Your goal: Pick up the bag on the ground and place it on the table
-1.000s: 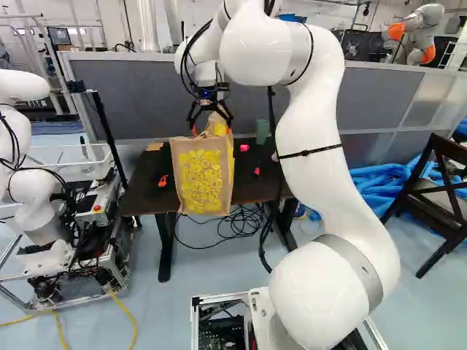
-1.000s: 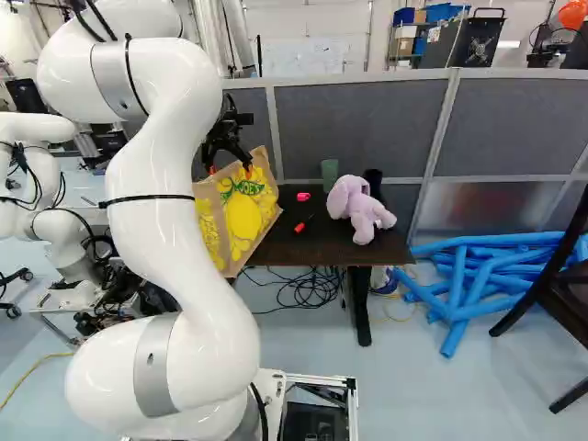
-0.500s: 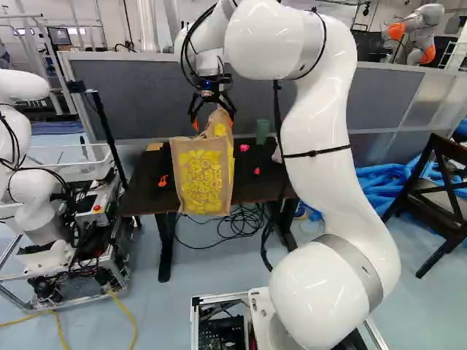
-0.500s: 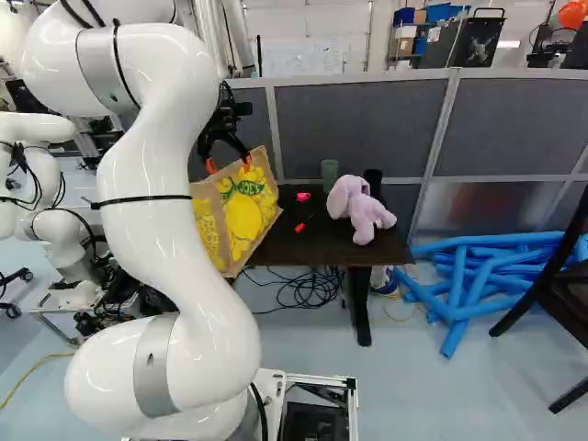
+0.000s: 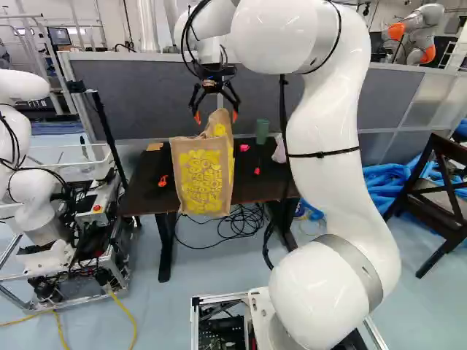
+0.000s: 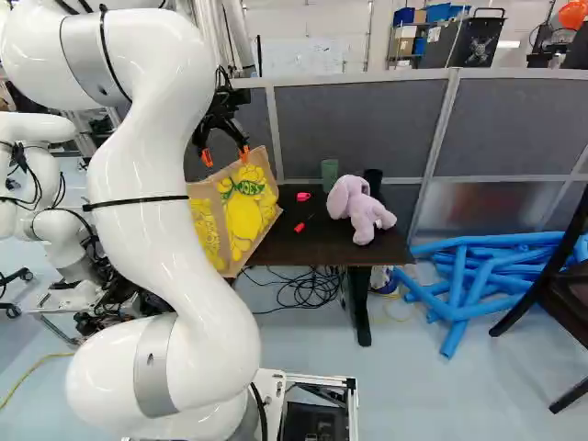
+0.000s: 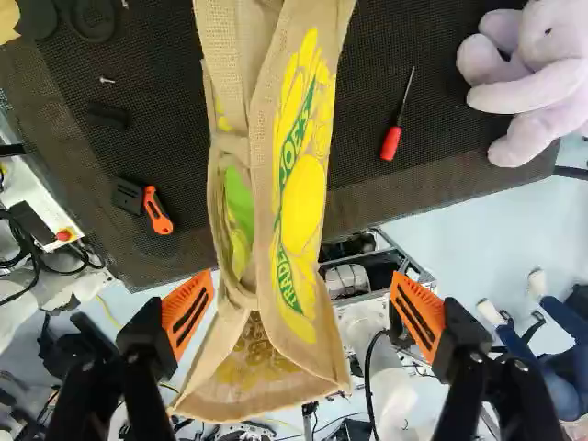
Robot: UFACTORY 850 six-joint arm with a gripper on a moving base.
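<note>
And there's the bag, a tan woven carrier with yellow lemon prints [image 5: 201,179], upright at the near edge of the dark brown table [image 5: 146,193]; how much of its base sits on the tabletop, I can't tell. Right above it hangs the black two-fingered gripper [image 5: 215,117], on the white, curving arm [image 5: 321,146], and look at those jaws: spread wide, nothing pinched! The wrist view shows the bag between the orange pads [image 7: 188,312], daylight on both sides of it. Now around the tabletop: a red-handled screwdriver [image 7: 391,142] lies beside the bag, between it and a lavender plush animal [image 6: 367,216]. Over on the bag's other side, an orange-and-black cutter [image 7: 157,211]. Farther back, a small bright pink object [image 6: 303,196], a dark green cylinder [image 6: 330,170], and a black cylinder [image 6: 373,179] just behind the plush. Beneath the table, black cables [image 6: 303,287] sprawl in a tangle, blue tubes [image 6: 459,285] pile up at the right of the right base view, and a grey partition [image 6: 358,129] backs the lot.
</note>
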